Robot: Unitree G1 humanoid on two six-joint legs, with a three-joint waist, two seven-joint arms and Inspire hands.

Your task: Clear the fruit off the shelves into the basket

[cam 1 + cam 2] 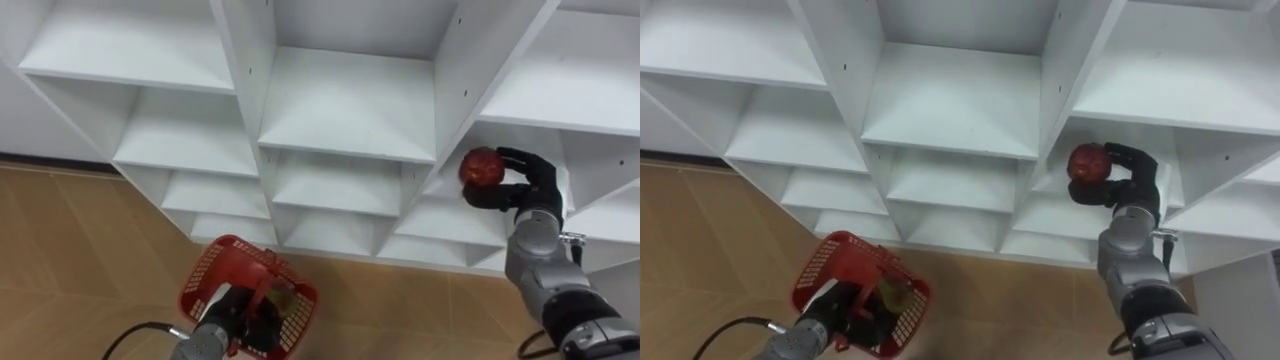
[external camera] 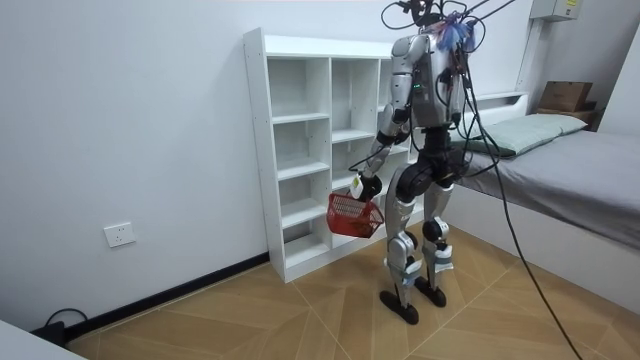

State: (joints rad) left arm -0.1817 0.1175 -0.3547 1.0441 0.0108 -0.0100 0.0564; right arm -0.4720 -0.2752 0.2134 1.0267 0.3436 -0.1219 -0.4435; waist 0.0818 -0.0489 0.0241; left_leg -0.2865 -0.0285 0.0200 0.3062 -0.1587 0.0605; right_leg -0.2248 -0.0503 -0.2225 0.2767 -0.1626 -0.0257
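One red fruit point(image 1: 481, 167) is in the right hand point(image 1: 527, 187), whose fingers are curled around it at the mouth of a closet point(image 1: 345, 105) compartment. The left hand point(image 1: 242, 316) is closed on the handle of the red basket point(image 1: 204, 268), low above the wooden floor point(image 1: 80, 250).

The right hand point(image 1: 528, 188), curled round a red apple point(image 1: 481, 167), sits at the mouth of a closet point(image 1: 340, 100) bay. A white upright point(image 1: 452, 95) stands just to its left and a shelf board point(image 1: 565, 95) above. Toward the robot, the way down-left to the red basket point(image 1: 205, 275) is open.
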